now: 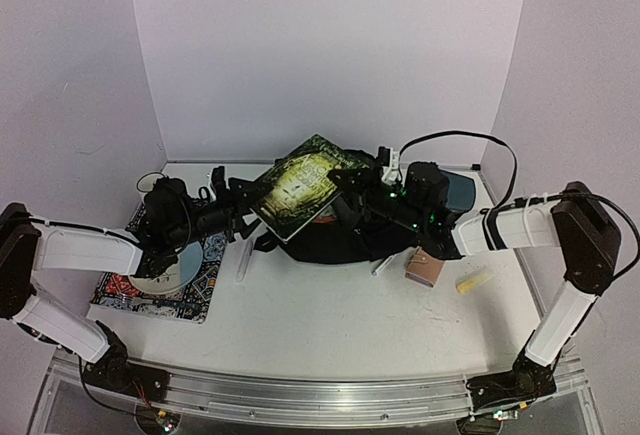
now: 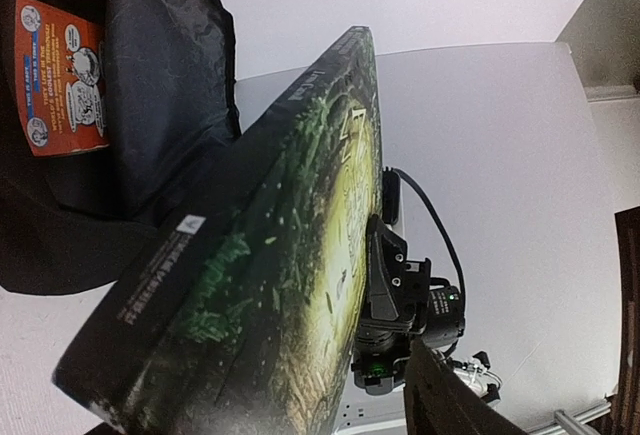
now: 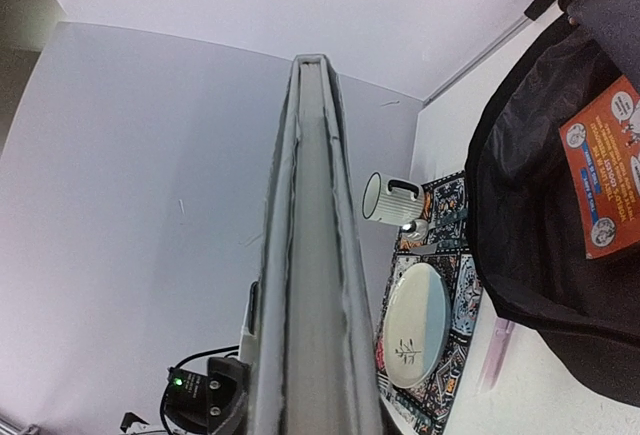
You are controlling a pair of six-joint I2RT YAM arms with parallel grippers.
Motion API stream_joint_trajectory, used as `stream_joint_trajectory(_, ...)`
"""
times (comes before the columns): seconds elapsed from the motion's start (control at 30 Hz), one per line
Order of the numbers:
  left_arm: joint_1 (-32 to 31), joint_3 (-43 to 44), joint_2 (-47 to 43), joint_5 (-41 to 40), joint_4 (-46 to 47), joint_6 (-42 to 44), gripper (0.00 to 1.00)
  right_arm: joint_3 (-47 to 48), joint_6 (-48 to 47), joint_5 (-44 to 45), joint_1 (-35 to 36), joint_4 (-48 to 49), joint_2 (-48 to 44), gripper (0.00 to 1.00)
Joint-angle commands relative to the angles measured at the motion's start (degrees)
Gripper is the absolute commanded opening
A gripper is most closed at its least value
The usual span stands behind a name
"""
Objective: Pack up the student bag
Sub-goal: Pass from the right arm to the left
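The left gripper (image 1: 243, 207) and right gripper (image 1: 345, 187) both pinch the book (image 1: 300, 185) at frame centre; uneven pulling could drop it beside the backpack (image 1: 340, 242).

Inside a robotics lab test cell: a left arm (image 1: 85, 250) and a right arm (image 1: 575, 245) are sitting bolted to an aluminium rail (image 1: 320, 395) along the near edge of a white tabletop (image 1: 330, 315). Plain pale wall panels (image 1: 330, 45) are boxing the bench in on three sides. A black cable (image 1: 470, 137) is looping across the back, and a green indicator light (image 3: 178, 382) is glowing. Everyday props are lying about: a student bag (image 1: 340, 240), a mug (image 3: 388, 198) and a plate (image 3: 415, 323) on a patterned mat (image 1: 195, 285).
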Motion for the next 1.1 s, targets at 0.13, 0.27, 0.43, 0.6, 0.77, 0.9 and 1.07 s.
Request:
stream_joint_trajectory(0.13,-0.6,0.5,0.0,-3.6,10.0,1.1,0.14,2.4,1.0,0.5,0.4,11.6,1.6,0.01)
stream_joint_trajectory(0.27,-0.1,0.7,0.5,-4.7,10.1,2.6,0.0,0.9,-1.9,0.0,0.4,9.8,2.4,0.12)
stream_joint_trajectory(0.43,4.5,-0.1,1.8,-4.1,10.0,4.8,0.0,0.0,-11.4,-2.1,-1.2,1.7,2.4,0.33)
stream_joint_trajectory(0.6,11.9,0.4,3.8,0.8,9.4,5.5,0.0,3.0,-22.4,-6.1,-3.3,-11.1,2.5,0.53)
stream_joint_trajectory(0.77,15.7,3.8,7.2,6.0,5.9,7.0,0.0,9.6,-33.9,-1.1,-3.4,-29.7,1.5,0.66)
stream_joint_trajectory(0.9,16.4,7.5,10.8,10.0,2.7,7.7,0.0,14.7,-40.6,10.0,-4.4,-45.6,0.7,0.74)
stream_joint_trajectory(1.07,16.5,10.4,12.6,11.3,-2.6,10.8,0.0,22.8,-46.2,22.2,-6.8,-59.2,3.5,0.83)
